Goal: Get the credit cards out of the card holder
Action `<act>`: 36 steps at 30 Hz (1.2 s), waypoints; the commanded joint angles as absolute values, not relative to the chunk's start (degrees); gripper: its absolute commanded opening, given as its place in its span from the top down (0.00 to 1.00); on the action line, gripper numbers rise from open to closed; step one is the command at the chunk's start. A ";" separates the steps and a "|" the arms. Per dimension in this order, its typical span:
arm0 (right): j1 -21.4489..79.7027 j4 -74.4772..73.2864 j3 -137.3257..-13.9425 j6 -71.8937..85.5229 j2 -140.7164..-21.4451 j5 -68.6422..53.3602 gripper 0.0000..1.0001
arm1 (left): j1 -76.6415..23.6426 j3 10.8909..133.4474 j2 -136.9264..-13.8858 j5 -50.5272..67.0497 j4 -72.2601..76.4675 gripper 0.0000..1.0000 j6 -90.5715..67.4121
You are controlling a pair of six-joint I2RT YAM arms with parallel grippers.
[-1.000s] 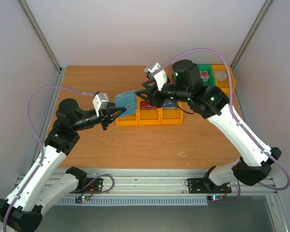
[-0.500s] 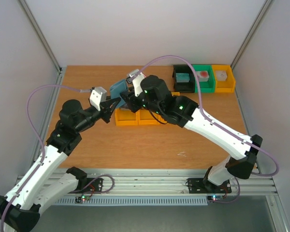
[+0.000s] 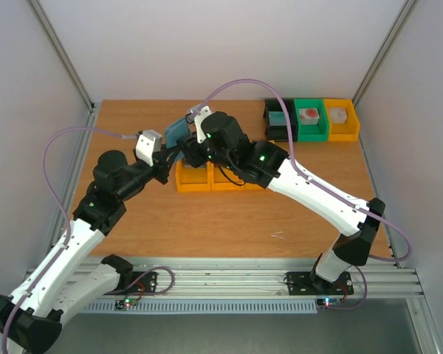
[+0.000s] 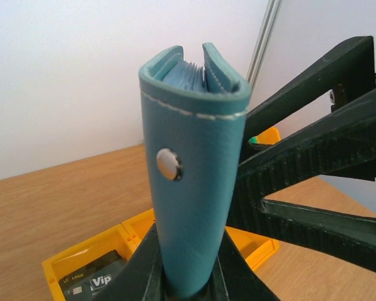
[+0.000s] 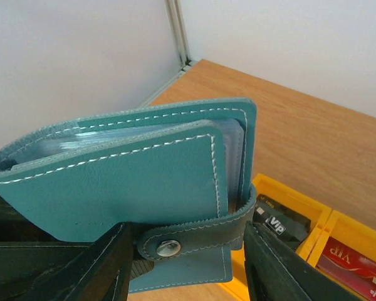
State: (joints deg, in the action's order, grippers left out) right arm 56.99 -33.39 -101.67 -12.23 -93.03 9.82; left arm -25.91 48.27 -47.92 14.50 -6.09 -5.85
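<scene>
Jaws of the left gripper [image 4: 187, 279] clamp the foot of the card holder [image 4: 197, 188], which stands upright in the air near the yellow bins [image 4: 53, 266], open edge up. The right gripper [image 5: 185, 263] straddles it, jaws spread, nearer the sleeves. We read "Vip" on a dark card [image 5: 277, 224] and a red card [image 5: 354, 260], both binned.

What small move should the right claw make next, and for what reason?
Probably close the open right claw on the snapped strap lying within it and pull it open: the left claw grips the card holder, whose covers stand nearly shut.
</scene>
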 commanded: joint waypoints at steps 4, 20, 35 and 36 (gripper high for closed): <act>57.13 -37.74 -104.76 -11.16 -96.50 17.28 0.58 | -26.63 48.38 -47.63 17.88 1.86 1.00 -5.73; 51.81 -40.09 -100.11 -13.57 -91.76 20.25 0.99 | -26.63 48.12 -46.63 17.63 -1.10 1.00 -6.54; 46.09 -36.61 -87.46 -29.66 -75.75 -19.73 0.59 | -26.63 48.24 -45.86 47.59 3.04 1.00 -9.40; 45.94 -37.03 -87.39 -30.01 -75.22 -20.37 0.59 | -26.63 48.37 -45.87 48.83 3.07 1.00 -9.40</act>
State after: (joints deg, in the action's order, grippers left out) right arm 46.44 -36.80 -87.83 -26.76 -76.90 -13.52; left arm -26.33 47.42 -46.57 37.95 -3.22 -8.05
